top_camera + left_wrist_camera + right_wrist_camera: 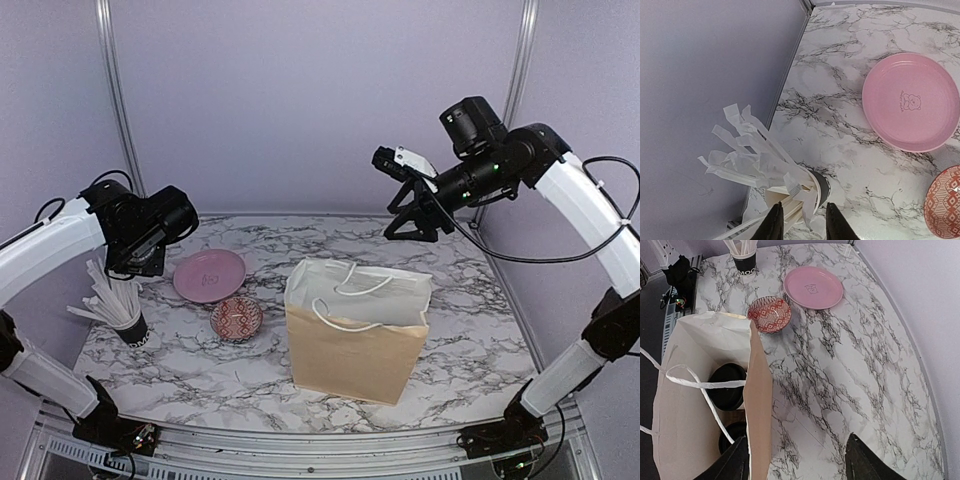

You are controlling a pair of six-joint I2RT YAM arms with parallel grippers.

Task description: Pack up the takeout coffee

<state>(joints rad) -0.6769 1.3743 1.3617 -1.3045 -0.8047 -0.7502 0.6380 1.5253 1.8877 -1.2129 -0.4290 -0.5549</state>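
Observation:
Two takeout coffee cups stand inside the brown paper bag (760, 385), showing only their round black lids (726, 386) (734, 434). From the top view the bag (350, 350) hides them. My right gripper (800, 460) hangs open above the bag's far right edge, one finger over the bag mouth and one over the table; it holds nothing. It also shows up high behind the bag (410, 228). My left gripper (805, 226) hovers over the dark cup of white straws (819, 186), jaws apart by a narrow gap with straw ends showing between them; contact is unclear.
A pink plate (209, 275) and a red patterned bowl (237, 319) lie left of the bag. The straw cup (130, 325) stands near the table's left edge by the wall. White bag handles (350, 310) droop over the bag's mouth.

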